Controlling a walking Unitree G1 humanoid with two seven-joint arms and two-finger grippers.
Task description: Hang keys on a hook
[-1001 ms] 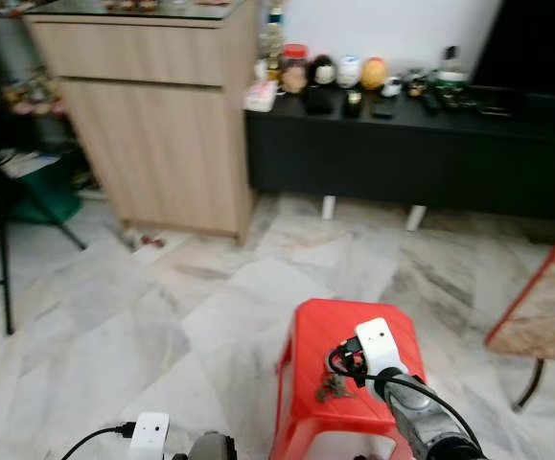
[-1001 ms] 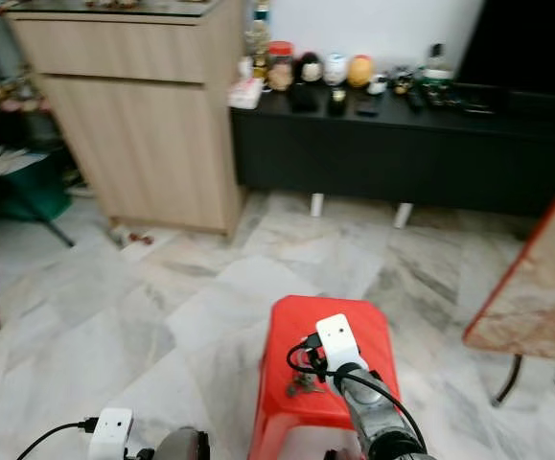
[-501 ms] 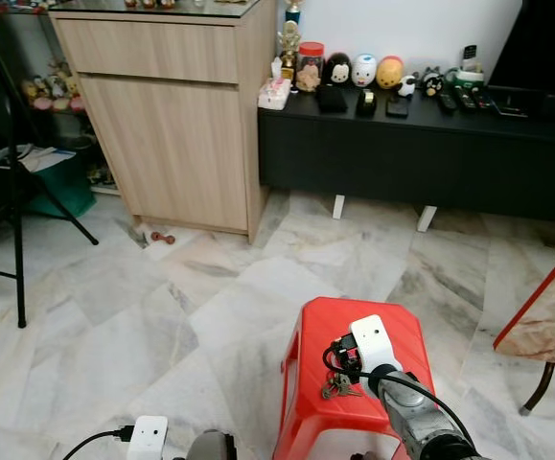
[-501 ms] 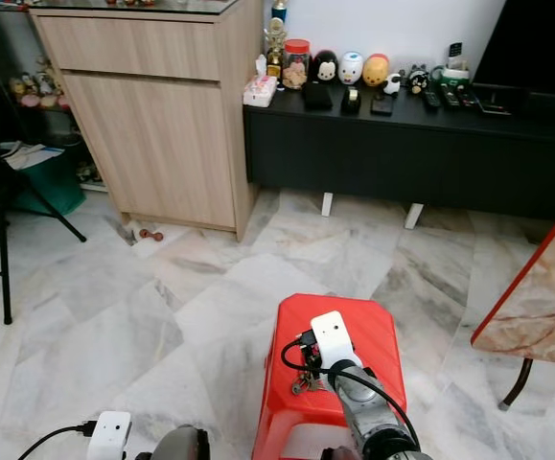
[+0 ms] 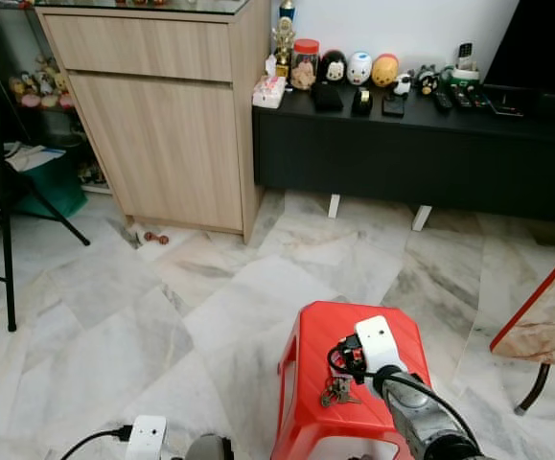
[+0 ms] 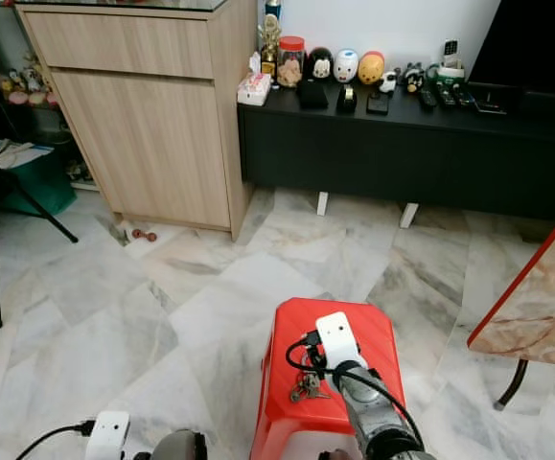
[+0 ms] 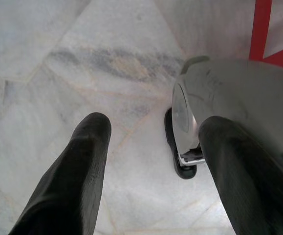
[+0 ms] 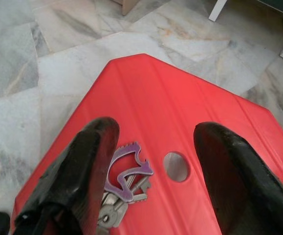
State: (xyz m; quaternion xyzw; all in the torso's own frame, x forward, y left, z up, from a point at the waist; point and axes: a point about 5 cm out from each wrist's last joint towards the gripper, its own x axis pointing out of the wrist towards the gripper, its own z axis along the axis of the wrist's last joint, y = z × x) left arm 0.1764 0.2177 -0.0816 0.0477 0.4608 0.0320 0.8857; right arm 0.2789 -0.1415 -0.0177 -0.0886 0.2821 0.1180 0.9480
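Note:
A bunch of keys with a purple key-ring piece lies on the top of a red plastic stool, close to its small round hole. My right gripper hovers just over the stool, open. The keys lie by one of its black fingers, partly under it. In the eye views the keys sit at the stool's near left part, under the right wrist. My left gripper hangs low over the marble floor, open and holding nothing.
A wooden cabinet stands at the back left, a black low console with figurines beside it. A black folding chair is at the left, a red-edged marble table at the right. My own grey leg is near the left gripper.
The whole picture has shifted a little and sharpened, so the camera moved. The right gripper and the keys hold the same place on the stool.

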